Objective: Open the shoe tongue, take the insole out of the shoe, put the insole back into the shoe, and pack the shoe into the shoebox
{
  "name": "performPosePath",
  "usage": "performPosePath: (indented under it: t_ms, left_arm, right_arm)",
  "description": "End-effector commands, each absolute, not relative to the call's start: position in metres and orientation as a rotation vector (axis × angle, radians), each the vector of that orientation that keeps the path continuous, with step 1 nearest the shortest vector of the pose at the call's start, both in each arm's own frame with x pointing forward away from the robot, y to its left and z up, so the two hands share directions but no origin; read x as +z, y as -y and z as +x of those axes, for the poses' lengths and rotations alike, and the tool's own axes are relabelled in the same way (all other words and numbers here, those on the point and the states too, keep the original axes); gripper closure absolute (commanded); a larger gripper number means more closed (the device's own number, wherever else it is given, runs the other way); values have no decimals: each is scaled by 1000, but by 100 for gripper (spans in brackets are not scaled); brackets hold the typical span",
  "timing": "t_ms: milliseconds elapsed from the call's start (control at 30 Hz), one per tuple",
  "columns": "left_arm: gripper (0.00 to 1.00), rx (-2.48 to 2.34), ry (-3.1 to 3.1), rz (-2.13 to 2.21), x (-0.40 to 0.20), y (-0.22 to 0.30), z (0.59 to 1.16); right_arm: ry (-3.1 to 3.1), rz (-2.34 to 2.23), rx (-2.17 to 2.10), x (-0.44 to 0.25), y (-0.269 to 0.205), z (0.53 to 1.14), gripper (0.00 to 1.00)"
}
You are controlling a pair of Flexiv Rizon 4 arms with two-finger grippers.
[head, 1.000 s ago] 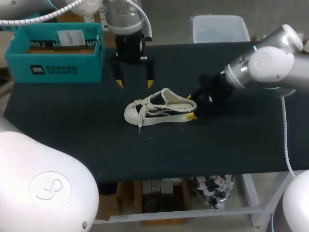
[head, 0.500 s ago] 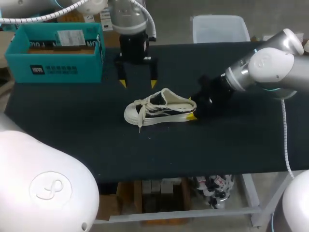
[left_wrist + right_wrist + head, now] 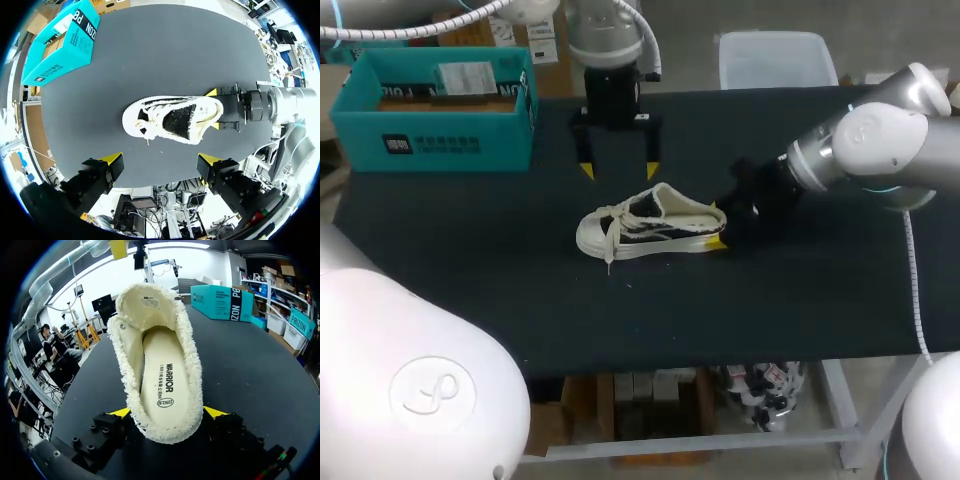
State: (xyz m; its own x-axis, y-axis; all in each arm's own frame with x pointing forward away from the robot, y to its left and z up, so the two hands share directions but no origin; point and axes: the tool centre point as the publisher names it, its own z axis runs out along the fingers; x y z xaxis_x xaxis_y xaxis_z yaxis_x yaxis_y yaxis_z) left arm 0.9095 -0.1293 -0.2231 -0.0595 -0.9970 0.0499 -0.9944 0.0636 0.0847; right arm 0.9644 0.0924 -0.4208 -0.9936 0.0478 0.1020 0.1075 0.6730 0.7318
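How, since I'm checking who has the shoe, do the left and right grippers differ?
The left gripper is open and empty, while the right gripper is shut on the shoe at its heel. The left gripper hangs above the table on the shoe's far side, pointing down; the right gripper lies low, level with the shoe. Both have yellow tips.

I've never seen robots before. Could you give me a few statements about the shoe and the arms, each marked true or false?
1. The shoe is packed in the teal shoebox. False: it lies on the table, apart from the box.
2. The insole is inside the shoe. True.
3. The left arm's jaws hold the laces. False: they stand open, clear of the shoe.
4. The right arm's jaws clasp the shoe's heel from both sides. True.
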Motion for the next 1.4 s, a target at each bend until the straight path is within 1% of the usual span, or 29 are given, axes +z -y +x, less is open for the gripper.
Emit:
performPosePath:
  t_ms: [33,333,700,733,767,867,900,967,1067,1167,1200,1300,1333,1400]
  left_arm:
    - [0,-133,2274,2129,-229,151,908]
    - [0,-177,2279,2154,-258,168,916]
    - [0,-219,2253,2185,-279,166,924]
    - [1,-221,2252,2186,-280,166,924]
    - [7,-225,2250,2185,-281,166,924]
    - [16,-239,2252,2192,-285,167,923]
    - [24,-244,2252,2200,-286,167,924]
    - [33,-246,2252,2204,-287,167,923]
    - [47,-247,2251,2220,-288,166,924]
    - [57,-249,2251,2221,-289,166,924]
    - [62,-246,2250,2232,-290,166,924]
    - [86,-237,2255,2240,-291,167,924]
    - [100,-235,2255,2241,-291,167,924]
    - [100,-230,2257,2239,-292,167,924]
  right_arm:
    - [2817,-140,-1232,-421,-94,960,100]
    - [2817,-140,-1232,-421,-94,960,100]
    - [2817,-140,-1232,-421,-94,960,100]
    - [2817,-140,-1232,-421,-94,960,100]
    - [2817,-140,-1232,-421,-94,960,100]
    - [2817,-140,-1232,-421,-94,960,100]
    - [2817,-140,-1232,-421,-94,960,100]
    - [2817,-140,-1232,-421,-94,960,100]
    - [2817,-140,-1232,-421,-94,960,100]
    - [2817,-140,-1232,-421,-94,960,100]
    - [2817,-140,-1232,-421,-94,960,100]
    - [2817,-140,-1232,-421,-94,960,100]
    - [2817,-140,-1232,-421,-94,960,100]
    - [2817,-140,-1232,-421,-94,960,100]
